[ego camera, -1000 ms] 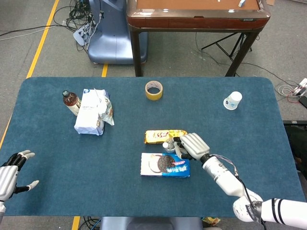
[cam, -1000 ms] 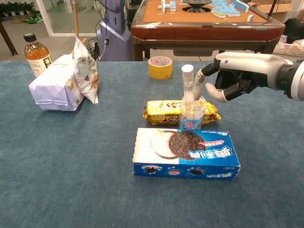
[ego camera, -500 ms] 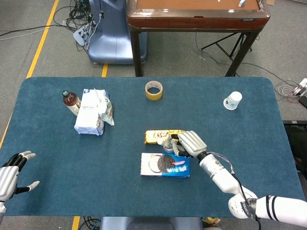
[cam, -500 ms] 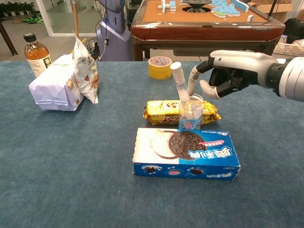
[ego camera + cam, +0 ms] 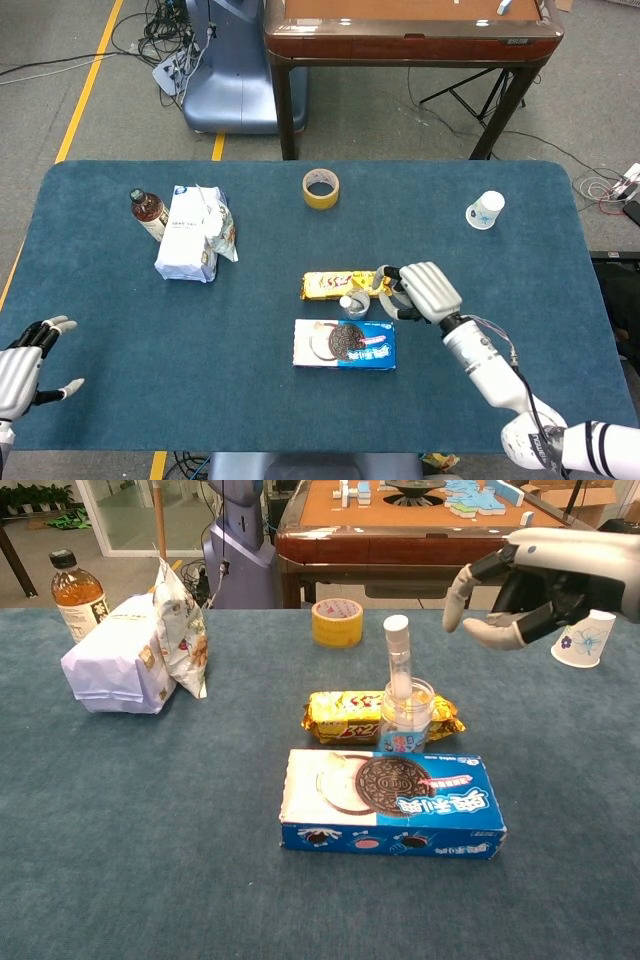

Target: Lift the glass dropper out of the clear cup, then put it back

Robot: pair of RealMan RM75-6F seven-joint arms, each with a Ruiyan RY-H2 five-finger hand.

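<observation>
The dropper (image 5: 399, 660) stands nearly upright in the cup (image 5: 405, 718), its white top sticking well above the rim; in the head view the cup (image 5: 354, 304) sits near the middle of the blue surface (image 5: 500, 270). The cup touches the front edge of a yellow snack pack (image 5: 345, 714) lying at its 12 o'clock, and the cookie box (image 5: 392, 802) lies flat just beside it at 6 o'clock. The right robot hand (image 5: 520, 590) hovers above the surface at the cup's 2 o'clock, apart from the dropper, holding nothing, its fingers loosely curled and spread; in the head view this hand (image 5: 425, 292) shows just beside the cup at 3 o'clock. The left robot hand (image 5: 25, 360) hovers at the near left edge of the surface, at 8 o'clock from the cup and well apart from everything, fingers spread and holding nothing. A tape roll (image 5: 337, 622) lies at 12 o'clock from the cup, farther back. A paper cup (image 5: 585, 638) stands at 2 o'clock, behind the right robot hand. At 10 o'clock sit a white bag (image 5: 118, 665), a snack bag (image 5: 182, 630) leaning on it, and a bottle (image 5: 76, 592) of brown drink behind them.
</observation>
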